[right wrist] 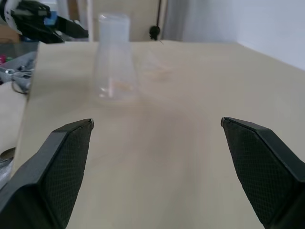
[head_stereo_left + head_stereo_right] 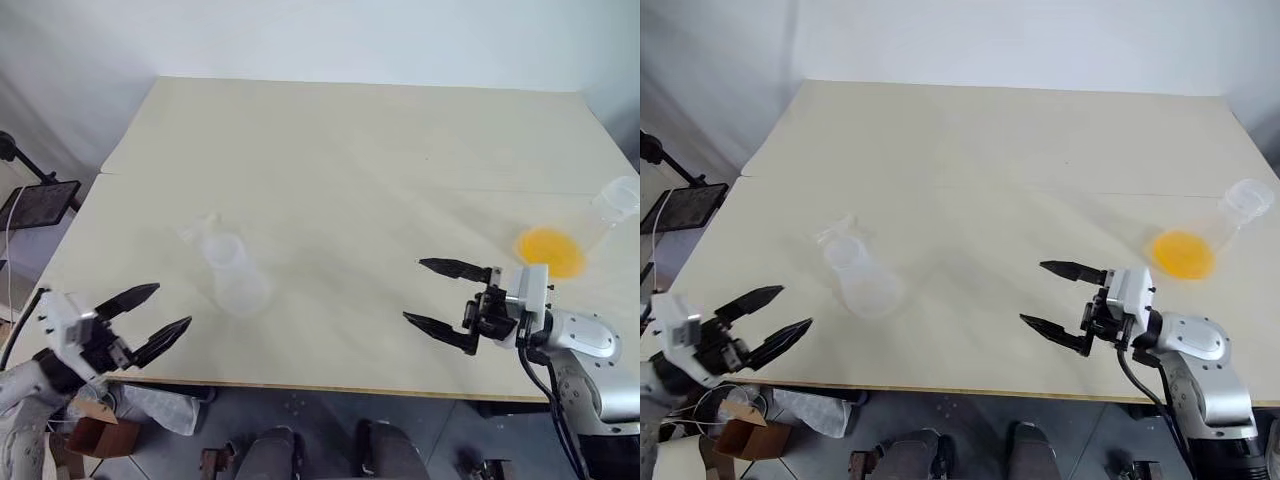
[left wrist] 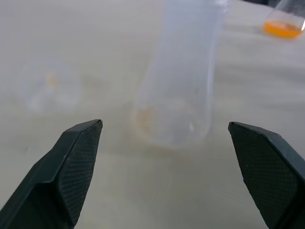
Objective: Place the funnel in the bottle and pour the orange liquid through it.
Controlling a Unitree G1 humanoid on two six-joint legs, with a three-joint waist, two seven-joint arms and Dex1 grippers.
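Clear plastic bottle (image 2: 234, 275) stands lower left on the bench (image 2: 350, 150), the funnel (image 2: 199, 229) just beside it. Orange liquid (image 2: 549, 250) waits in a flask (image 2: 600, 215) at right. Both the left gripper (image 2: 148, 320) and right gripper (image 2: 437, 294) hover with jaws spread, holding nothing, probably poised to reach.

The bottle (image 2: 233, 272) stands on the table (image 2: 340, 150), left of centre and near the front edge, with the funnel (image 2: 199, 229) just beyond it to the left. The flask (image 2: 580, 235) holding the liquid (image 2: 549, 251) stands far right.
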